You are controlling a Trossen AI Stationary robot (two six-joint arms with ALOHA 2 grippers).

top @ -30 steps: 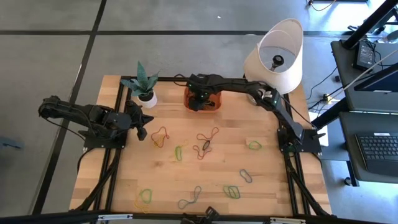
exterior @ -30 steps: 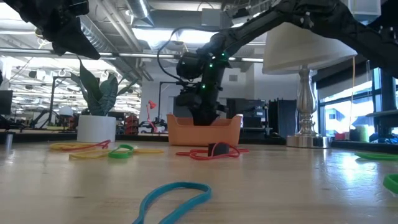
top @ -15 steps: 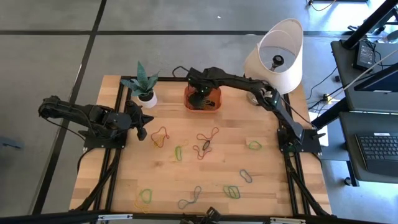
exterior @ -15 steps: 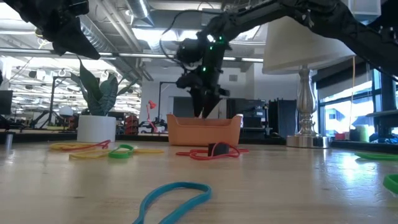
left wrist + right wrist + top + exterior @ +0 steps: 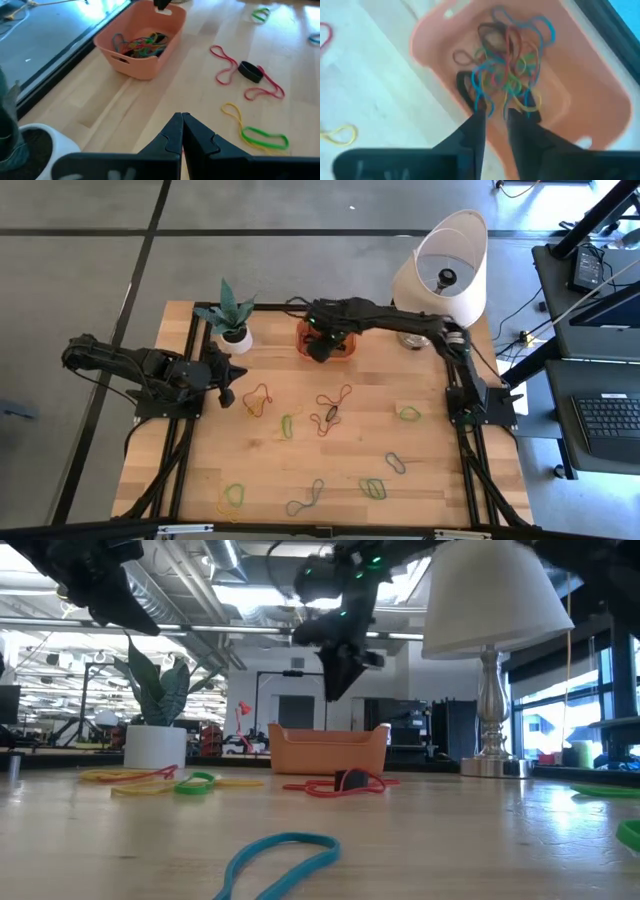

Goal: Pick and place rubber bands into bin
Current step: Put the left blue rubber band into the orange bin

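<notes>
The orange bin (image 5: 349, 351) stands at the table's far middle, with a tangle of coloured rubber bands (image 5: 507, 62) lying in it. My right gripper (image 5: 495, 122) hangs above the bin, pointing steeply down. Its fingers are a little apart with nothing between them. More rubber bands lie loose on the wood: a red one with a black one on it (image 5: 330, 408), a yellow one (image 5: 258, 398), green ones (image 5: 409, 413) and a blue one (image 5: 280, 850). My left gripper (image 5: 181, 119) is shut and empty, and hovers over the table's left side.
A white plant pot (image 5: 236, 335) stands left of the bin. A lamp with a white shade (image 5: 445, 270) stands at the far right corner. Black frame rails (image 5: 190, 350) run along the table's sides. Bare wood shows between the scattered bands.
My right gripper has risen out of the bin to well above its rim, still pointing down. No band has come up with it.
</notes>
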